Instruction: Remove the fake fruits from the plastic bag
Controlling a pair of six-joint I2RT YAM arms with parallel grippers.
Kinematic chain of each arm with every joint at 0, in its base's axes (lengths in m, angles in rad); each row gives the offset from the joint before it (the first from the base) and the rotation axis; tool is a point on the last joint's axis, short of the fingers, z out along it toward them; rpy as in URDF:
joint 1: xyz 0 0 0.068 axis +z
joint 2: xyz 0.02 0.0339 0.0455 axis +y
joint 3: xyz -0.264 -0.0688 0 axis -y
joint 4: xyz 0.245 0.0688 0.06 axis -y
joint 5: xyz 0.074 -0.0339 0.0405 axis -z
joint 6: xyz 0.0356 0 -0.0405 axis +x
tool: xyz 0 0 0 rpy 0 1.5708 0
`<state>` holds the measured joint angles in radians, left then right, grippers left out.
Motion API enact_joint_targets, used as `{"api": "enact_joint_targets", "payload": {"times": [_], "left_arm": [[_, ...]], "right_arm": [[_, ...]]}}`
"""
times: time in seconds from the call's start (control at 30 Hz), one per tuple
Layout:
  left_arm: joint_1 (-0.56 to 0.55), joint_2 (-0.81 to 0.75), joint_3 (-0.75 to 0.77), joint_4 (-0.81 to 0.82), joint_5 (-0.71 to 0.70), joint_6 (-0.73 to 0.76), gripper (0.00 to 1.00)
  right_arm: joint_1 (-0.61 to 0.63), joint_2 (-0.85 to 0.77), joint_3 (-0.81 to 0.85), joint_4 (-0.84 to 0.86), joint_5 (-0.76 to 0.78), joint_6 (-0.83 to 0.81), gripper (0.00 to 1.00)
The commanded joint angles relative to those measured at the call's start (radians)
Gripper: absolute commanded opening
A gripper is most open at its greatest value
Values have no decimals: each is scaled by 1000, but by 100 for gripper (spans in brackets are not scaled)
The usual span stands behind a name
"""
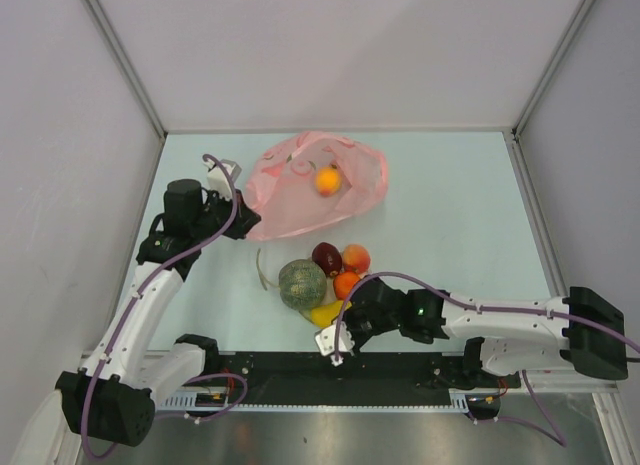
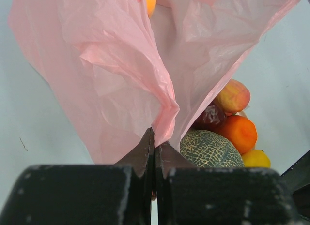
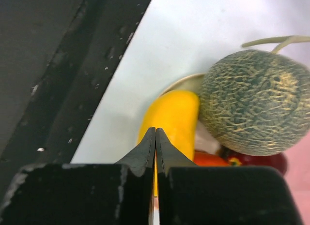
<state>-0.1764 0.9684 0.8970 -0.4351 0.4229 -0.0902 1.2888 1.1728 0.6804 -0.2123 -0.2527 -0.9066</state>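
Observation:
The pink plastic bag [image 1: 300, 195] lies at the back of the table with one orange-yellow fruit [image 1: 327, 180] still inside it. My left gripper [image 1: 246, 221] is shut on the bag's near edge; in the left wrist view the fingertips [image 2: 156, 138] pinch a fold of the bag [image 2: 121, 65]. The melon [image 1: 302, 284], dark red apple [image 1: 326, 257], peach-coloured fruit [image 1: 356, 257], orange [image 1: 346, 283] and yellow oblong fruit [image 1: 322, 313] sit together on the cream plate [image 1: 262, 270]. My right gripper [image 1: 343, 320] is shut and empty, just short of the yellow fruit [image 3: 172, 118] beside the melon [image 3: 256, 101].
The black rail [image 1: 300, 370] runs along the table's near edge, close to my right gripper, and shows in the right wrist view [image 3: 58, 65]. Grey walls enclose the table on the left, back and right.

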Motion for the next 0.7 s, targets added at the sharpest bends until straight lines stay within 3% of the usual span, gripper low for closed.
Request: {"api": "enact_joint_targets", "payload": {"times": [0.0, 0.3, 0.5, 0.67], "left_arm": [[11, -17, 2, 29, 20, -20, 1], [18, -37, -15, 30, 22, -25, 1], [20, -42, -26, 32, 24, -28, 1], [20, -37, -12, 12, 34, -31, 1]], "right_arm": [[-17, 24, 5, -41, -43, 107, 0], [-137, 77, -31, 34, -31, 132, 0], [-143, 68, -28, 30, -27, 112, 0], [-120, -5, 115, -113, -11, 185, 0]]}}
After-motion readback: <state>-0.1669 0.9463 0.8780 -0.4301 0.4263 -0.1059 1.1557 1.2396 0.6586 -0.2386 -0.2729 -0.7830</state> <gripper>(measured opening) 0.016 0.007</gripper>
